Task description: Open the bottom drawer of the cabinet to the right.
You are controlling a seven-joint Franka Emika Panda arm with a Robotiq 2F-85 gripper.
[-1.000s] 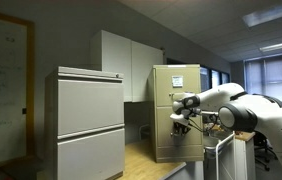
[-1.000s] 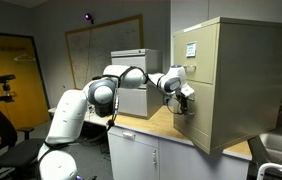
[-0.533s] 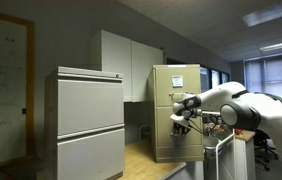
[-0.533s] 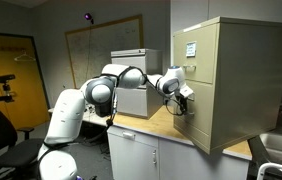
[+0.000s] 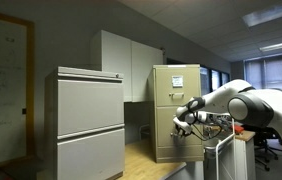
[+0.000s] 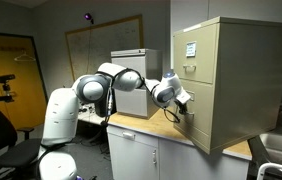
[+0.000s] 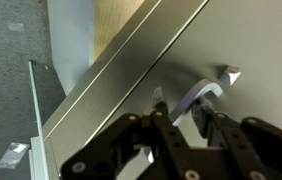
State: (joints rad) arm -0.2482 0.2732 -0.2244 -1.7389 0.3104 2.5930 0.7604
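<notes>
**Colleague:** Where does the job stand from your chair?

**Me:** Early. The beige cabinet (image 6: 231,70) stands at the edge of the tabletop (image 6: 141,125) nearest the base of the arm (image 6: 116,80). Its bottom drawer (image 6: 201,122) looks flush with the cabinet front in both exterior views, so I'd say nothing is open yet.

**Colleague:** And the jaws?

**Me:** They're at the drawer's handle (image 7: 203,95). In the wrist view a finger (image 7: 166,130) sits on either side of that curved metal pull, with the pull between them. Whether they're pinching it or only straddling it, I cannot tell.

**Colleague:** It's the right cabinet, though?

**Me:** I believe so. In an exterior view the shorter grey cabinet (image 5: 86,120) stands off to the side (not my target), and the beige one is to its right.

**Colleague:** So what's left?

**Me:** Nearly everything that counts. I need to be sure of the grip on the handle, then draw the drawer straight out over the tabletop. My read is that the reach is done and the pull isn't.
</notes>
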